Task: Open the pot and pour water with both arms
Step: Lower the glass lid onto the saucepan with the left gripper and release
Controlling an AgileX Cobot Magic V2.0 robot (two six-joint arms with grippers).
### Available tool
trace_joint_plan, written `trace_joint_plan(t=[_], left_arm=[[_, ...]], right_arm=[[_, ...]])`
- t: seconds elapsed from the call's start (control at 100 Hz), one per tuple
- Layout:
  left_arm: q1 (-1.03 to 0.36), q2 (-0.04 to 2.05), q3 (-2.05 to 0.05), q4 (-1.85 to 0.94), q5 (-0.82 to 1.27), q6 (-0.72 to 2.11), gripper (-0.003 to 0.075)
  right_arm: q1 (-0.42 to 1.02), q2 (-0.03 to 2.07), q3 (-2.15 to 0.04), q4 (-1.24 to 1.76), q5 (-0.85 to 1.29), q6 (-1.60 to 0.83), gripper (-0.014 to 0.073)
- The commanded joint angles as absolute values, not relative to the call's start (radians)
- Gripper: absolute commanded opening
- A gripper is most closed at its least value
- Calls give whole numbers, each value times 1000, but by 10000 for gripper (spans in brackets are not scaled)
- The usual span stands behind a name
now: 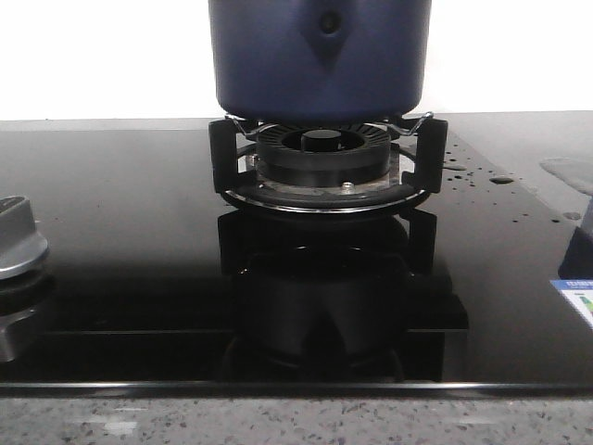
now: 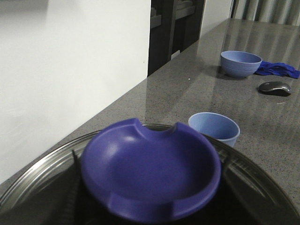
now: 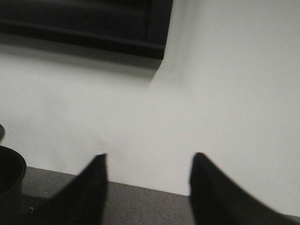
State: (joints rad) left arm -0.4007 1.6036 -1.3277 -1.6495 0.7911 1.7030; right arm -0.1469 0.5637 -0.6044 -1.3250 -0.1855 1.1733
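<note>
The dark navy pot (image 1: 320, 56) stands on the black ringed burner (image 1: 320, 153), its top cut off by the front view's edge. No gripper shows in that view. In the left wrist view a purple-blue lid knob (image 2: 150, 168) on a glass lid (image 2: 42, 168) fills the space at my left gripper (image 2: 151, 187). Dark fingers (image 2: 74, 183) flank the knob and look shut on it. My right gripper (image 3: 147, 161) is open with nothing between its fingers (image 3: 93, 187), facing a white wall. A dark rounded vessel edge (image 3: 9, 183) shows beside it.
A pale blue cup (image 2: 213, 127), a blue bowl (image 2: 240, 63), a blue cloth (image 2: 277, 70) and a grey mouse (image 2: 274, 87) lie on the grey counter beyond the lid. A metal stove knob (image 1: 14, 236) sits left of the burner. Water drops (image 1: 482, 176) dot the black glass hob.
</note>
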Motion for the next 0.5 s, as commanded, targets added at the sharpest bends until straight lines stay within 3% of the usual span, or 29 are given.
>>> trace_joint_plan(t=[0.0,0.49], left_arm=[[-419,1594,-1397,-1739,820,1707,232],[-419,1676,-1417,-1668,713,1709,232]], right_arm=[[-149,537,-631,-1310,-192,1174,-56],[-149,513,-629,-1308,-190,1176,-64]])
